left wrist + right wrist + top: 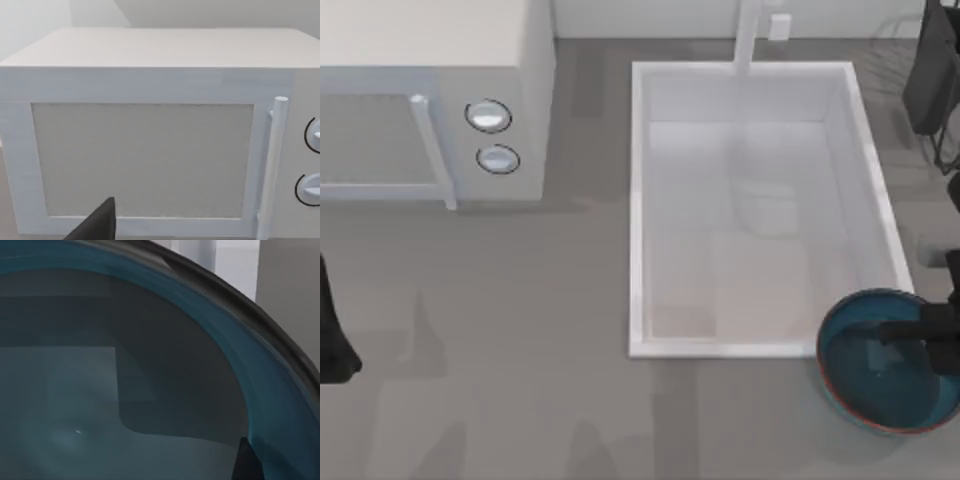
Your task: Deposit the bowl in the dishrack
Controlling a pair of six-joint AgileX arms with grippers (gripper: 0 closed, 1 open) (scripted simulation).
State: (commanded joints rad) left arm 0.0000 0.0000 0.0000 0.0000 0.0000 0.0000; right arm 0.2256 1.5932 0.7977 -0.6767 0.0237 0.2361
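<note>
The right hand (920, 335) reached into the bowl (880, 385) just beside the sink's (638, 200) near right corner, its grip state indeterminable, left arm parked.

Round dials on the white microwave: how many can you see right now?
2. Both sit on the white microwave's front panel, right of its door handle: upper round dial, lower round dial.

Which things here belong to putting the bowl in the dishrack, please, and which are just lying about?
Part of the job:
- bowl, beside the sink's near right corner
- dishrack, far right
- right claw, over the bowl

Just there:
- microwave
- sink
- faucet
- left claw, parked at left edge
</note>
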